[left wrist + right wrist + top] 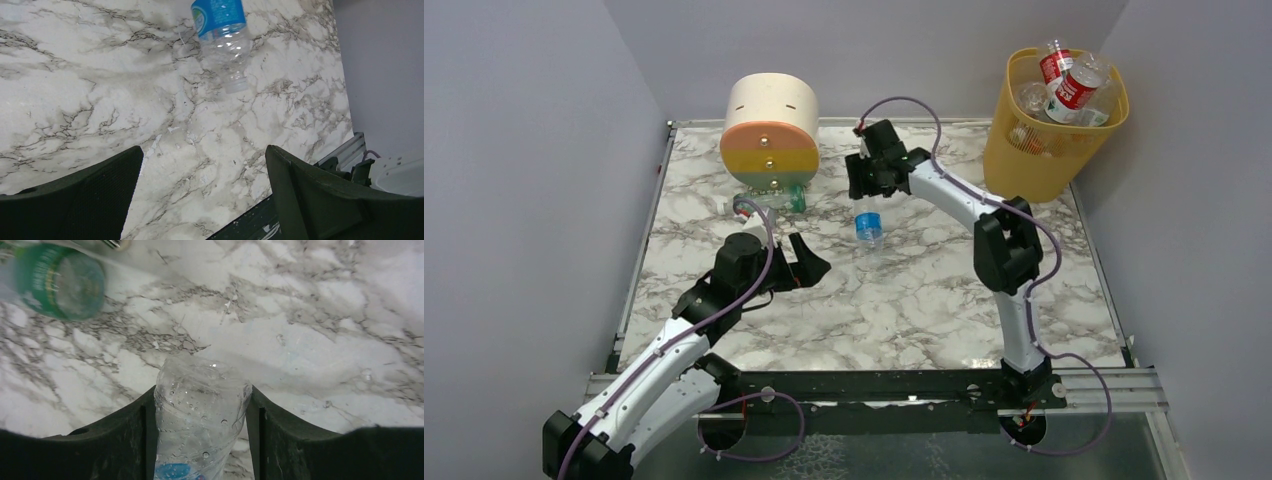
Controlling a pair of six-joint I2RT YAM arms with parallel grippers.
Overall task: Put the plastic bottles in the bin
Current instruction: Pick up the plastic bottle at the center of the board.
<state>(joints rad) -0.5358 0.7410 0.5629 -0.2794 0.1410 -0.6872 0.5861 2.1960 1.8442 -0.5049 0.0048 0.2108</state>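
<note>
A clear bottle with a blue label is near the table's middle. It fills the gap between my right gripper's jaws in the right wrist view, and both pads press its sides. I cannot tell whether it is lifted. It also shows in the left wrist view. A green-label bottle lies under the front of the round drawer unit and shows in the right wrist view. My left gripper is open and empty, well above the marble. The yellow-orange bin at the far right holds several bottles.
The round cream, orange, yellow and green drawer unit stands at the back, left of centre. Grey walls close in the table on three sides. A metal rail runs along the near edge by the arm bases.
</note>
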